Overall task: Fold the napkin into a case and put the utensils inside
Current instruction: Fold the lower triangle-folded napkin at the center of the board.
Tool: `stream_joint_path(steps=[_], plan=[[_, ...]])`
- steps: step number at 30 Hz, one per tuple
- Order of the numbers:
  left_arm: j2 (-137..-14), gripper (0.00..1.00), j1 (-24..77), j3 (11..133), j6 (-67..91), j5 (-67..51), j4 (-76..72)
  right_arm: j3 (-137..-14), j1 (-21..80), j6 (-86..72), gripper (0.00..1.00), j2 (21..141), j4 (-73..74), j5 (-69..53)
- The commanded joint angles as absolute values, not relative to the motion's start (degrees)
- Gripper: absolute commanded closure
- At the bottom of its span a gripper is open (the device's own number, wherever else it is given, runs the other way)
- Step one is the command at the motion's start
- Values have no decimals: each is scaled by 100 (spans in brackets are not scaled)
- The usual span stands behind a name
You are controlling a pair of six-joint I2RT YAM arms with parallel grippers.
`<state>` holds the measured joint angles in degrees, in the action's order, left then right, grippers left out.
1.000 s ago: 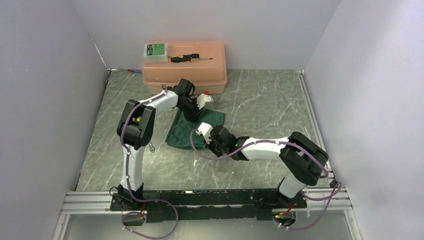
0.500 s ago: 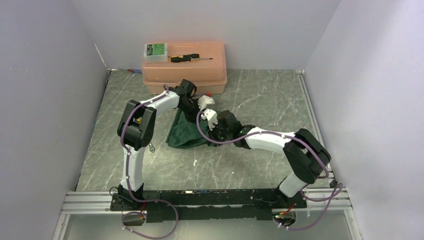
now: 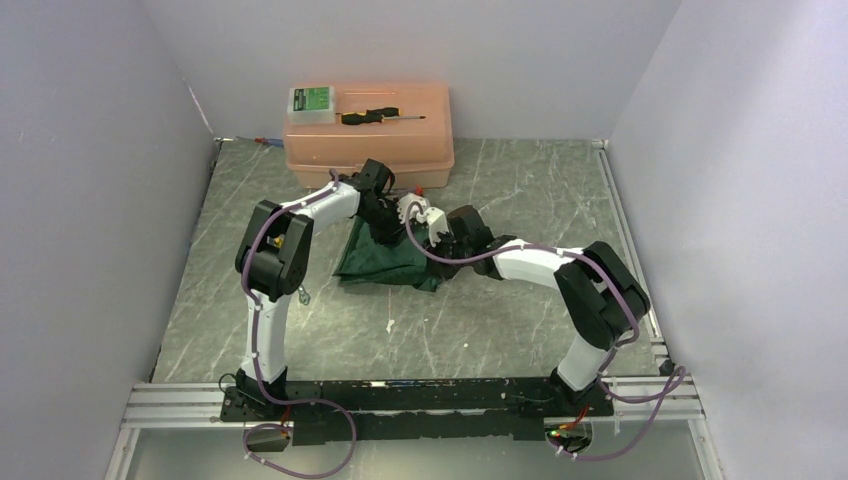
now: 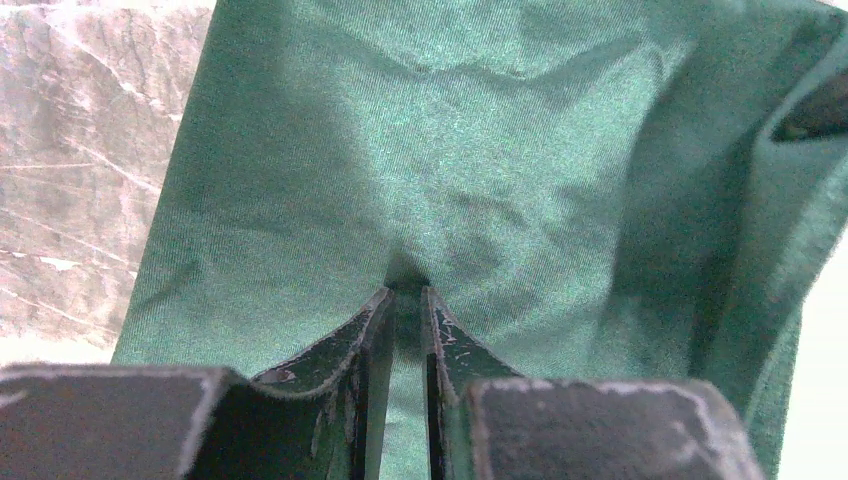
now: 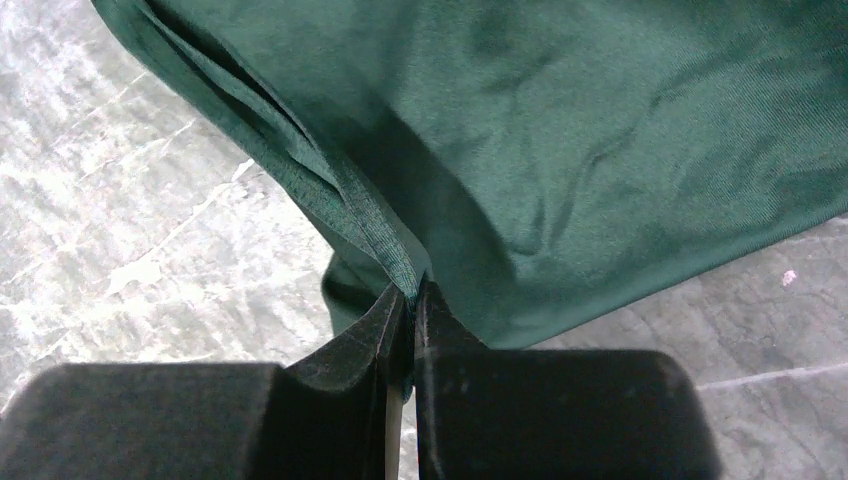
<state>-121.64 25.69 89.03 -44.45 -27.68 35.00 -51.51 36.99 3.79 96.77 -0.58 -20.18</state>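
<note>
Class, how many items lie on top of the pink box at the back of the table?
3. A green-labelled case sits at the left end of the pink box; two black-handled screwdrivers lie right of it. None seems hidden.

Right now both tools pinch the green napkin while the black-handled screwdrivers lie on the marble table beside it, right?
Not quite. The screwdrivers lie on top of the peach box, as the top view shows. The left tool and right tool do pinch the napkin.

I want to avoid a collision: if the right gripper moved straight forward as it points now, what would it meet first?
The napkin that the right gripper pinches; beyond it, perhaps the left gripper, though depth is unclear.
</note>
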Motion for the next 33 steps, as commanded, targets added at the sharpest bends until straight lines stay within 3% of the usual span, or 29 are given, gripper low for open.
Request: stream_joint_path(steps=[1, 17, 27, 33], plan=[[-12420, 77, 2692, 8734, -4759, -2466, 3698, -5416, 3464, 280, 100, 9855, -426, -2408], [-12384, 80, 2782, 8614, -5027, -2405, 3754, -5888, 2923, 11, 100, 10376, -707, -2767], [-12336, 81, 2779, 8517, -5079, -2340, 3699, -5826, 2875, -374, 95, 10785, -945, -2596], [-12269, 82, 2737, 8527, -4934, -2286, 3555, -5574, 2662, -833, 85, 10822, -1264, -2410]])
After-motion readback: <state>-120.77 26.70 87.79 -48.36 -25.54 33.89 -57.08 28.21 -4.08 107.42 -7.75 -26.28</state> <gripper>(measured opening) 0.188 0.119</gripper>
